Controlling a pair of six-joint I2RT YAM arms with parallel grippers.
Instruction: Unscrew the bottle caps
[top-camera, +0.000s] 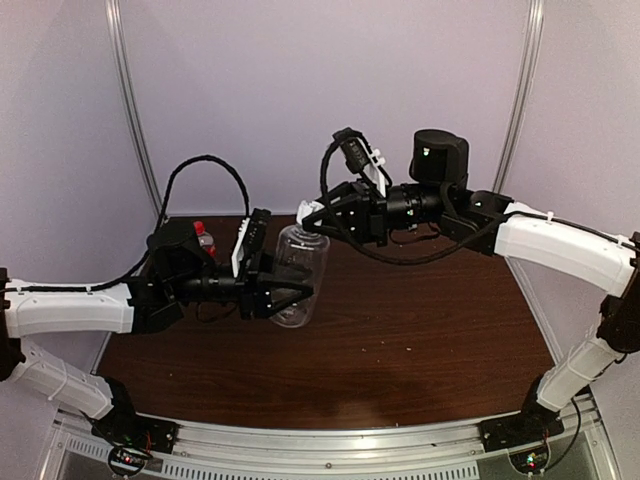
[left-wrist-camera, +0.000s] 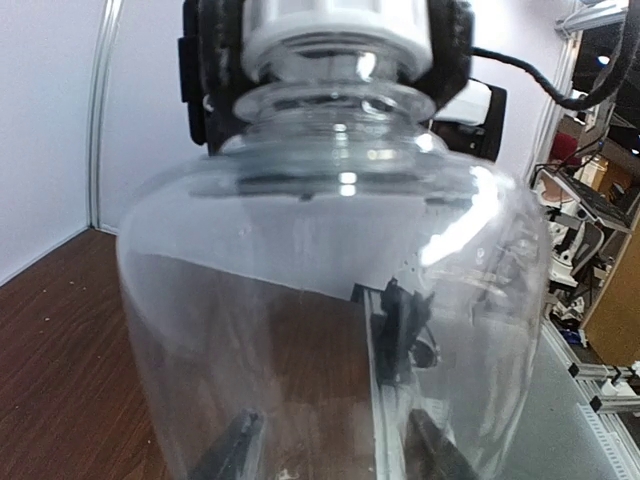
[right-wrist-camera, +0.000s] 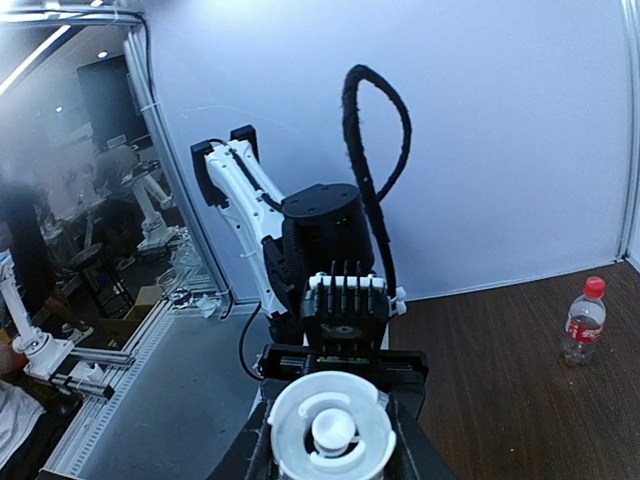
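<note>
At the far left of the overhead view, the left arm reaches in over the dark brown wooden tabletop (top-camera: 420, 330). Just behind its wrist, at the back left of the tabletop, stands the small clear plastic bottle with a red label (top-camera: 205, 243). It is upright, its flat red screw cap (top-camera: 199, 228) is on its neck, and neither arm touches it. The right wrist camera shows the same small bottle alone at the far right of its picture. To the right of it, near the middle of the tabletop, the left end effector (top-camera: 300, 292) grips the body of the taller, wider clear plastic bottle without a label (top-camera: 300, 255), with one finger on each side of it. The left wrist view shows both fingers through the clear wall low in the picture. This bottle's base is clear of the tabletop. At the top of the large bottle sits the white round screw cap (left-wrist-camera: 320, 25), on the neck. The right end effector (top-camera: 312, 220) comes in from the right and closes on this cap, its black fingers against the cap's two sides. The right wrist camera looks straight down on the cap between those fingers.
</note>
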